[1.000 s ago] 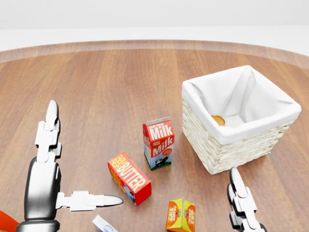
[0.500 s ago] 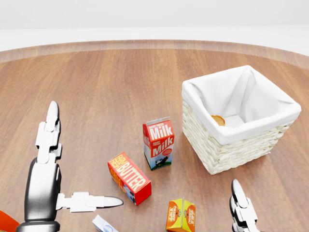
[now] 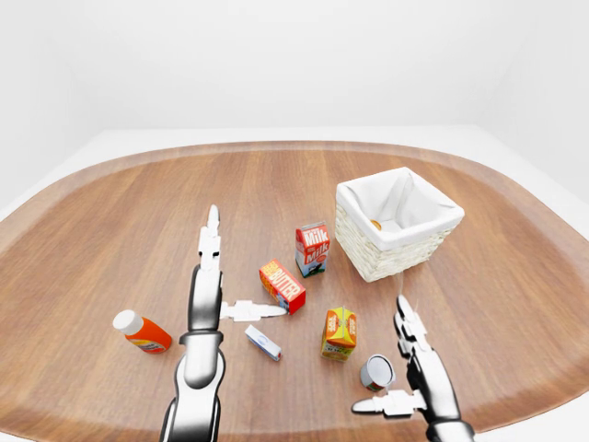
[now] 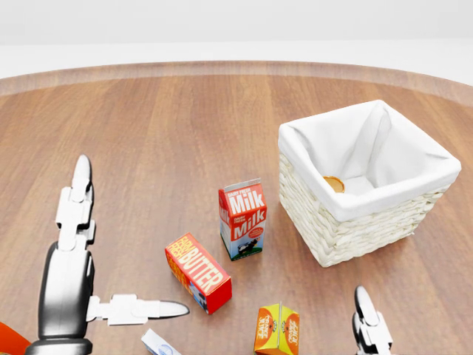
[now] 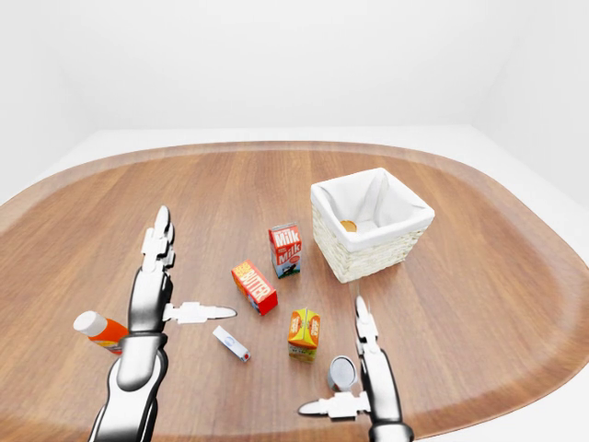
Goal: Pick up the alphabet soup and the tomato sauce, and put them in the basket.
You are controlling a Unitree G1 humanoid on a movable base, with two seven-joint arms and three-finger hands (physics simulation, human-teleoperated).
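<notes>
Wooden table is carrying basket; right hand is spreading wide beside can, left hand also splayed.

Bright, even, diffuse illumination; sharp synthetic renders, no motion blur.

Light falls from overhead: the basket, milk carton and butter box cast no visible shadows on the wooden table. The white basket liner shades gently in its folds without clipping. Faint highlights show on the metallic left hand. Both eye views are wide-angle, curving the table rim strongly toward the edges; the head view shows less curvature. Focus is uniform throughout.
</notes>
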